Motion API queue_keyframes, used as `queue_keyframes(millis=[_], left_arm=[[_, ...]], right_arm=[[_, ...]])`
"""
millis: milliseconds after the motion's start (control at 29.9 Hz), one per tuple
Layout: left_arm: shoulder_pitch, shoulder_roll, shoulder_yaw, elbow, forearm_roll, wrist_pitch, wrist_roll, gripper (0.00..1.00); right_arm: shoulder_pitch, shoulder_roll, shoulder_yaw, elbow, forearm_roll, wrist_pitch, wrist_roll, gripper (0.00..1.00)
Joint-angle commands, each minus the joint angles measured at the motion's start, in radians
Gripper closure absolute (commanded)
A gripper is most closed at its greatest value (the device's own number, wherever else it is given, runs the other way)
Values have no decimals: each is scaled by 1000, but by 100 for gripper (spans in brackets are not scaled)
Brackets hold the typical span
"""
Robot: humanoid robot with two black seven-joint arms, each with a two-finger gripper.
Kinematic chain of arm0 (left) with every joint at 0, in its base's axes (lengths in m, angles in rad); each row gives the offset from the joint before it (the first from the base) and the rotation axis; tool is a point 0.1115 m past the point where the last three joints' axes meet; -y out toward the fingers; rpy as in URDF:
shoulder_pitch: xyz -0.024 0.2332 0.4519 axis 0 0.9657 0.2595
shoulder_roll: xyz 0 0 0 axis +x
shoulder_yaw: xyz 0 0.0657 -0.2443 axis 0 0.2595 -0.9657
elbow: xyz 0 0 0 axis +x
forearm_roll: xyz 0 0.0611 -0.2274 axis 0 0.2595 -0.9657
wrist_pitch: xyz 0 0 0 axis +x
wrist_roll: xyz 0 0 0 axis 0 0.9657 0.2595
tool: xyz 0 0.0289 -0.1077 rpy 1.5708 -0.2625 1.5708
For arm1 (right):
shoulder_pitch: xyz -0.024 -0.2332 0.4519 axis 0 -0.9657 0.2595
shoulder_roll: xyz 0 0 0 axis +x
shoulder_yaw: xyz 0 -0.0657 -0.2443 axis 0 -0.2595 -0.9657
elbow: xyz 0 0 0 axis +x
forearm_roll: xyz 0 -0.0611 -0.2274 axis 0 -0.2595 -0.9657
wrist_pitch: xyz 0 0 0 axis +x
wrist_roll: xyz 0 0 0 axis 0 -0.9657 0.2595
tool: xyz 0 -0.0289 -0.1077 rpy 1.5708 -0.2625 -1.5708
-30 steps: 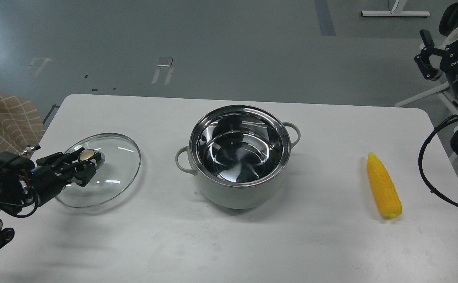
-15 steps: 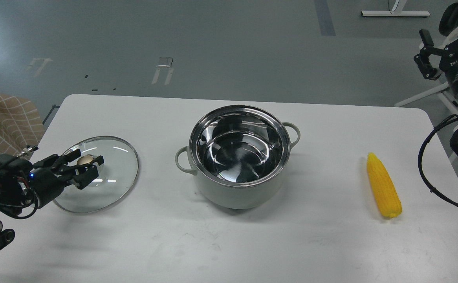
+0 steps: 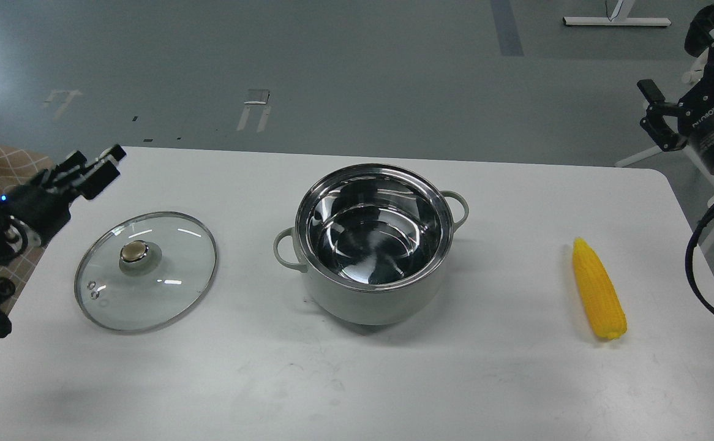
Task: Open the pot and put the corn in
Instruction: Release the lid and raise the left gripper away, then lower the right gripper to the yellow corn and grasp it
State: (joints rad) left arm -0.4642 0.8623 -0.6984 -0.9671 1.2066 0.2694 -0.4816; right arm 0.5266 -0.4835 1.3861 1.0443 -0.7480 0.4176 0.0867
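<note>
A white table with round corners fills the near part. Behind the table is a shiny grey floor with a dark stripe. Far behind the table stands a white stand foot. Left of the table is a brown checked cloth.

My left gripper is off the glass lid's knob now, lifted back toward the table's far left edge; my right gripper points left, nearly level.
</note>
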Motion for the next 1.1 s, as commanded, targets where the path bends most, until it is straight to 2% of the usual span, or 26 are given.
queue_keyframes(millis=[0,134,201,267,334,401,435,468,535,669,735,936,1070], left_arm=[[-105,-11,-1,5,-246,-22,-2,3],[-241,-54,-7,7,-594,-155,1,2],[-267,-66,-16,7,-694,-212,1,2],[-289,-75,-49,10,-843,-318,3,2],[-294,-112,-129,74,-991,-450,5,2],[-295,-155,-177,111,-1036,-504,6,2],[-295,-201,-228,132,-1062,-554,12,2],[-297,-218,-249,137,-1067,-568,18,2],[-294,-264,-340,134,-1070,-620,64,2],[-283,-316,-398,123,-1072,-676,121,2],[-266,-324,-406,75,-1072,-693,121,2],[-211,-322,-412,-50,-1069,-704,117,2],[-191,-321,-417,-51,-1069,-699,117,2]], right_arm=[[-19,-35,-24,29,-39,0,1,0],[-36,-136,-44,52,-221,0,1,0],[-39,-162,-67,68,-270,1,1,0],[-39,-205,-110,97,-338,1,1,0],[-39,-280,-189,152,-463,1,1,0],[-40,-314,-238,189,-548,0,2,0],[-40,-340,-281,227,-641,-2,4,0],[-40,-348,-295,243,-678,-2,4,0],[-48,-363,-338,273,-810,-2,4,0],[-94,-363,-374,273,-953,-2,4,0],[-137,-353,-394,270,-1026,-2,2,0],[-224,-317,-397,264,-1056,-2,-5,0],[-249,-285,-400,237,-1085,-2,-67,3]])
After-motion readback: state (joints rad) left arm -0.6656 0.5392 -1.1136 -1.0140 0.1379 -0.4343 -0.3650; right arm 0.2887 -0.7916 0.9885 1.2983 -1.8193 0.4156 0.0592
